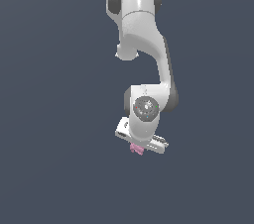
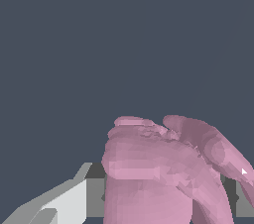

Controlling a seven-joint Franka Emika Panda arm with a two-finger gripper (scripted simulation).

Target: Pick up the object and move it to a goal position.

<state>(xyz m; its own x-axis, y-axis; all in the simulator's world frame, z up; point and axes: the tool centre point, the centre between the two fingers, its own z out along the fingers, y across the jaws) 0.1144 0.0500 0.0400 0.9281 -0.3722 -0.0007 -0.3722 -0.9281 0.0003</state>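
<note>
My white, jointed arm [image 1: 144, 44] hangs over the plain dark grey ground, my white pincer [image 1: 140, 144] clamped on the small pink lumpy object [image 1: 136, 149] (ridged, fleshy folds bulging between my fingers [image 2: 64, 200]).

Open room all round the fingers.
Only the object [image 2: 163, 173] fills the gap between fingers [image 2: 59, 203]; nothing else nearby.

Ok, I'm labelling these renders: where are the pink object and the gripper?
pink object [image 2: 158, 168]: wrist view, on its ridged folds.
pink object [image 1: 137, 149]: exterior view, on the part showing below the gripper.
gripper [image 1: 141, 142]: exterior view, underside of the white hand.
</note>
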